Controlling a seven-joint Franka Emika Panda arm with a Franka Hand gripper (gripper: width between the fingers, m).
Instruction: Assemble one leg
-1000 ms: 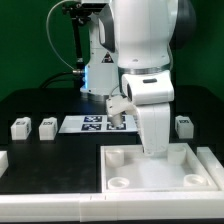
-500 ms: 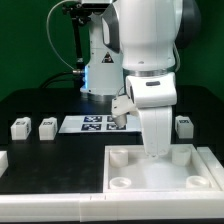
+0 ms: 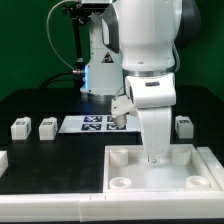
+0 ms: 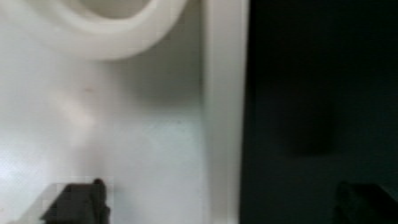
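In the exterior view, the white robot arm (image 3: 148, 60) reaches down over the wide flat white slab with round corner sockets (image 3: 190, 178). Its end effector (image 3: 152, 153) is low at the slab's far edge. One small white plastic square leg (image 3: 183, 125) stands on the black worktop (image 3: 40, 150) at two o'clock from the end effector. Two more legs (image 3: 46, 127) (image 3: 19, 127) stand at about nine o'clock, well apart from it. The marker board (image 3: 92, 123) lies between them and the arm.

In the wrist view, the two dark fingers (image 4: 75, 203) are wide apart, so the end effector (image 4: 222, 205) is released. The slab (image 4: 107, 120) and the worktop (image 4: 320, 100) lie beneath, and one round socket (image 4: 111, 20) shows.
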